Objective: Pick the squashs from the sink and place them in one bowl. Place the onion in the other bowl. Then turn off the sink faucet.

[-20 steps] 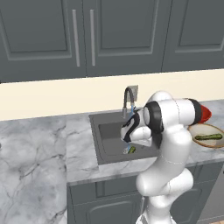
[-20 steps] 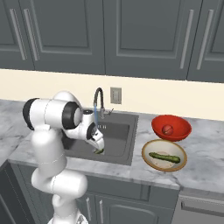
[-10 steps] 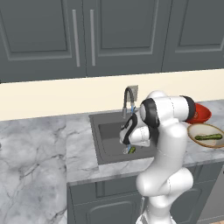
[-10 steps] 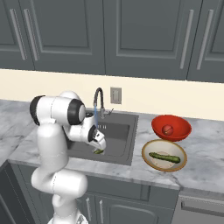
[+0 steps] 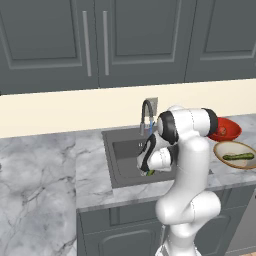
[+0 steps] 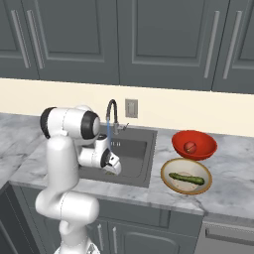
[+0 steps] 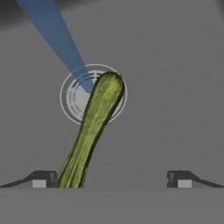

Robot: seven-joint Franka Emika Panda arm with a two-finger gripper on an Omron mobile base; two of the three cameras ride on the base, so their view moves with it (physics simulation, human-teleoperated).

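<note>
Pincer (image 7: 112,181) spread wide in the sink (image 7: 175,65); squash (image 7: 94,127) lies lengthwise ahead, offset beside the left fingertip (image 7: 41,179)

**No readable text**

No text, labels, brands, numbers or signs legible in any view. Checked cabinet doors (image 5: 95,42), wall outlet plate (image 6: 131,107), marble counter (image 5: 45,170), red bowl (image 6: 194,144), beige bowl (image 6: 187,175), sink (image 6: 130,149), faucet (image 6: 111,114), robot arm shell: all plain surfaces, no markings. Hand view: squash (image 7: 92,127) and drain ring (image 7: 72,97) unmarked.
</note>
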